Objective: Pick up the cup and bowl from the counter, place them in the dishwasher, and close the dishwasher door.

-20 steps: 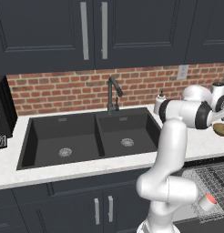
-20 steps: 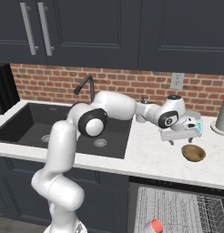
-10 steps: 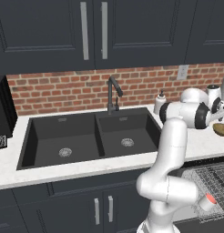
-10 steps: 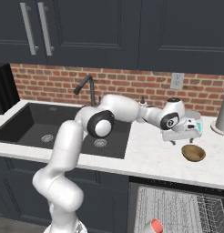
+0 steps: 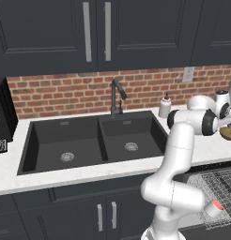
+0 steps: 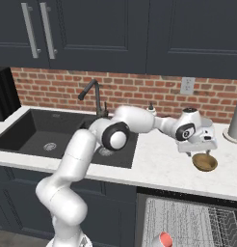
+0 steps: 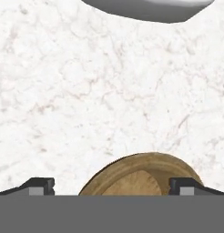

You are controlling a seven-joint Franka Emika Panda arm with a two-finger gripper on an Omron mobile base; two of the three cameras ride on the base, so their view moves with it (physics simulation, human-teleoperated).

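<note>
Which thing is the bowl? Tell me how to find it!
Find the black double sink in the white counter, then look right, near the gripper. The bowl sits there, small, shallow, brown and wooden-looking, unlike the tall grey vessel behind it.

Brown wooden bowl [image 6: 205, 162] on white, faintly veined counter [image 6: 159, 164]; red brick wall [image 6: 139, 91], black sink [image 5: 89, 140], charcoal cupboards [image 5: 89, 33]

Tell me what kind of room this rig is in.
A rendered home kitchen, by the look of it: a black double sink with a faucet in a white counter, a brick backsplash, and an open dishwasher rack.
</note>
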